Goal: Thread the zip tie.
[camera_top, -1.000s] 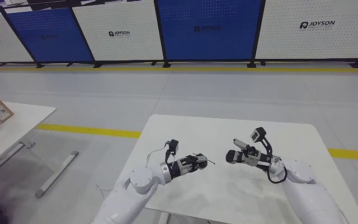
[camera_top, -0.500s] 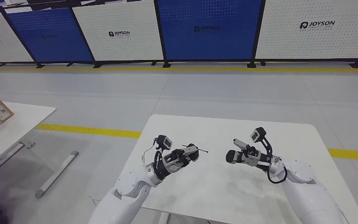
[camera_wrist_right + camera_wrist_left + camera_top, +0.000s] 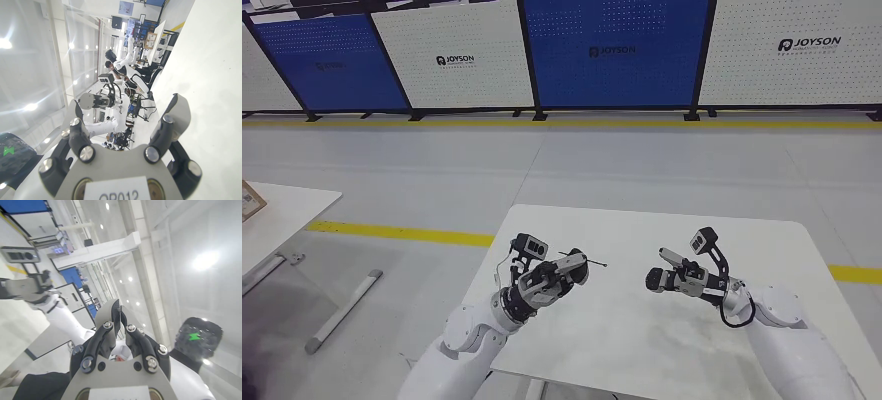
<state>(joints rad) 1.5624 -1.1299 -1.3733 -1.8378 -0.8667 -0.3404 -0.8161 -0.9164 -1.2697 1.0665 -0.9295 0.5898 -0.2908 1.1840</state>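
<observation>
My left gripper (image 3: 577, 267) hovers over the left half of the white table (image 3: 662, 340), its fingers shut on a thin black zip tie (image 3: 595, 263) whose free end sticks out toward the right arm. In the left wrist view the left gripper (image 3: 120, 309) has its pads pressed together, with a small dark bit of the tie pinched at the tips. My right gripper (image 3: 652, 279) is over the table's right half, facing the left one with a gap between them. In the right wrist view the right gripper (image 3: 126, 106) is open and holds nothing, and the left gripper (image 3: 87, 101) shows farther off.
The tabletop (image 3: 208, 75) under both arms is bare white. Another white table (image 3: 282, 215) stands off to the left across a floor gap. Blue and white panels (image 3: 612, 50) line the back of the room.
My left arm has drawn back to the left and risen, tilting its gripper upward with the zip tie still held. The right arm has kept still.
</observation>
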